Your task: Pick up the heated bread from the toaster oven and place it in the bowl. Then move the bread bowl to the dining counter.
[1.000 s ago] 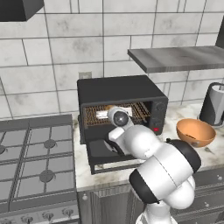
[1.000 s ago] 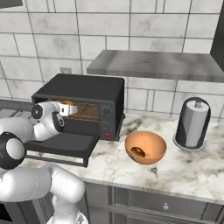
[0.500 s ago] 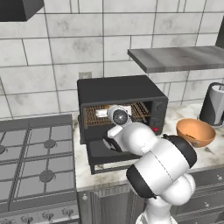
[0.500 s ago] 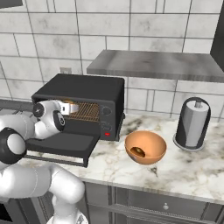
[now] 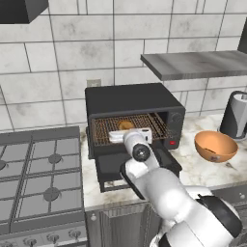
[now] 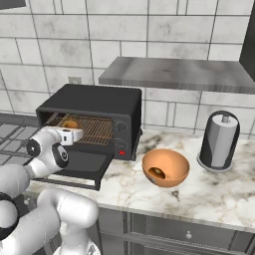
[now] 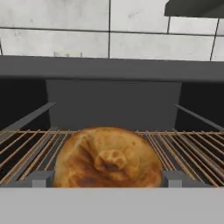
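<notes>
The bread (image 7: 108,159), a round golden-brown bun, lies on the coppery wire rack inside the black toaster oven (image 5: 130,103) (image 6: 94,102). My gripper (image 7: 107,179) reaches into the oven over the dropped door. Its two fingertips (image 7: 40,178) press against the bun's left and right sides. From the base, the bread (image 5: 126,124) (image 6: 69,123) shows just beyond the gripper (image 5: 127,130) (image 6: 69,128). The orange-brown bowl (image 5: 215,146) (image 6: 165,168) stands on the marble counter right of the oven. The dining counter is out of view.
The oven door (image 5: 113,171) (image 6: 82,167) hangs open toward me under the arm. A gas stove (image 5: 38,164) lies left of the oven. A grey cylindrical appliance (image 5: 235,116) (image 6: 219,141) stands right of the bowl. A grey shelf (image 5: 193,63) (image 6: 174,73) juts out overhead.
The hand has drawn back toward the oven's opening and the fingers have narrowed slightly onto the bread. Bowl and oven have not moved.
</notes>
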You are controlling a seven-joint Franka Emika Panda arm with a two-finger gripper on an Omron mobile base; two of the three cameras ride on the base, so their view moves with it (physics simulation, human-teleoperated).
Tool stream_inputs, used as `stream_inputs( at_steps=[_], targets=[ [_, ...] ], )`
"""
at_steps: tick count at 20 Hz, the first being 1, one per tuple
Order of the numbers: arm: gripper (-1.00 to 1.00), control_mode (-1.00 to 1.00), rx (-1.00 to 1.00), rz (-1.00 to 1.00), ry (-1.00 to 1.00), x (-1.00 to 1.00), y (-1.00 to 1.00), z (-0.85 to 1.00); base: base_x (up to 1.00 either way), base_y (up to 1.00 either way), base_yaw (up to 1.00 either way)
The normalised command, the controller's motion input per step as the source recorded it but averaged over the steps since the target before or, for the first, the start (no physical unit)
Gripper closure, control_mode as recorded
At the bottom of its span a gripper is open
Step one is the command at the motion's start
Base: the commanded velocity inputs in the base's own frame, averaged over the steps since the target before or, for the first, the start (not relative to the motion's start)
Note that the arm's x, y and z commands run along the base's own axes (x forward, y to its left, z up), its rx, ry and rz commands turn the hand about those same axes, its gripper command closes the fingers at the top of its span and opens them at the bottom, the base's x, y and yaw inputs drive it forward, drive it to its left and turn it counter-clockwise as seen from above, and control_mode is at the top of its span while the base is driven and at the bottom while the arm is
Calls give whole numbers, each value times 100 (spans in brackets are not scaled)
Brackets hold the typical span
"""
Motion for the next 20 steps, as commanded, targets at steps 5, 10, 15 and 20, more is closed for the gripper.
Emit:
stream_inputs(
  at_steps=[5, 10, 15, 20],
  targets=[
    [100, -100, 0, 0, -14, -93, -1, 0, 0, 0, 0],
    [100, -100, 0, 0, -15, -93, -4, 1, 0, 0, 0],
    [100, -100, 0, -5, -13, -100, -29, 14, 0, 0, 0],
    [100, -100, 1, -25, -2, -69, -67, 67, 0, 0, 0]
  ],
)
